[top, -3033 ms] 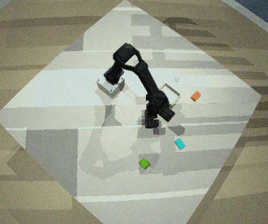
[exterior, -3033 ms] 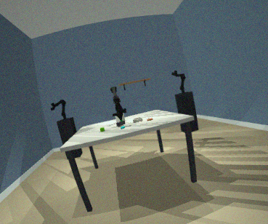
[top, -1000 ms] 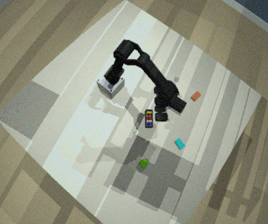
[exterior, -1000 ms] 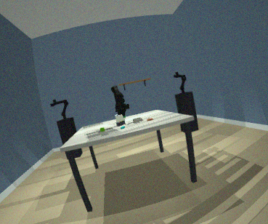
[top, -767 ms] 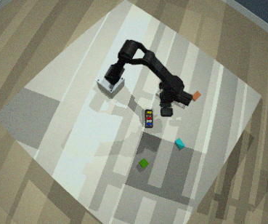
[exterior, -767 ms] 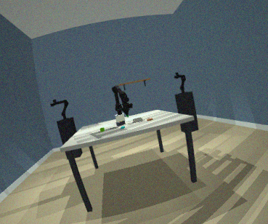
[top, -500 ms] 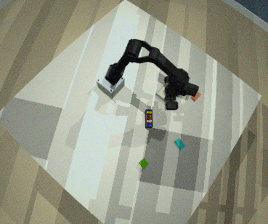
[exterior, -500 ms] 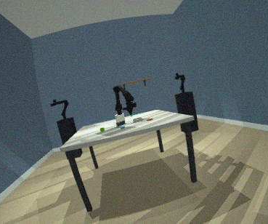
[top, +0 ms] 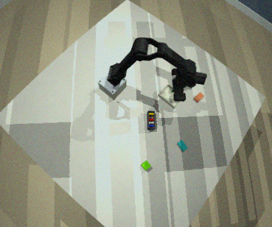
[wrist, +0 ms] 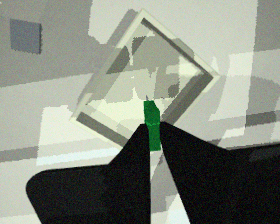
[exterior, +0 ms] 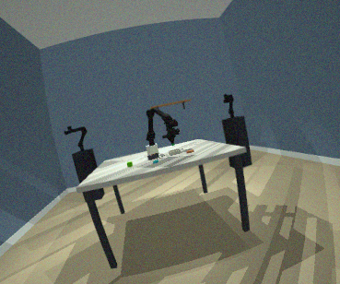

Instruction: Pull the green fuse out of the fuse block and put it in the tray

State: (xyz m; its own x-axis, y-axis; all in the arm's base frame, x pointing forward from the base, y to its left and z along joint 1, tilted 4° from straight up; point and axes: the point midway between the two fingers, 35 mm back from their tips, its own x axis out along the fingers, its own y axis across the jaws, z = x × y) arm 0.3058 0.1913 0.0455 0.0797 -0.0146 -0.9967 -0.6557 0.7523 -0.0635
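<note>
Hand (wrist: 152,131) clamped on the green fuse (wrist: 151,123), held above the tray (wrist: 116,118); fuse tip sits over the tray's middle in the wrist view. Block (top: 151,120) well apart on the worktop (top: 58,110), other fuses seated.

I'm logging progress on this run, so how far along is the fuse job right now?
Done: the green fuse is out of the fuse block, which sits apart on the table with the other fuses in it. In hand: the claw is shut on the fuse and holds it over the tray. Left: lower the fuse into the tray and let go.
</note>
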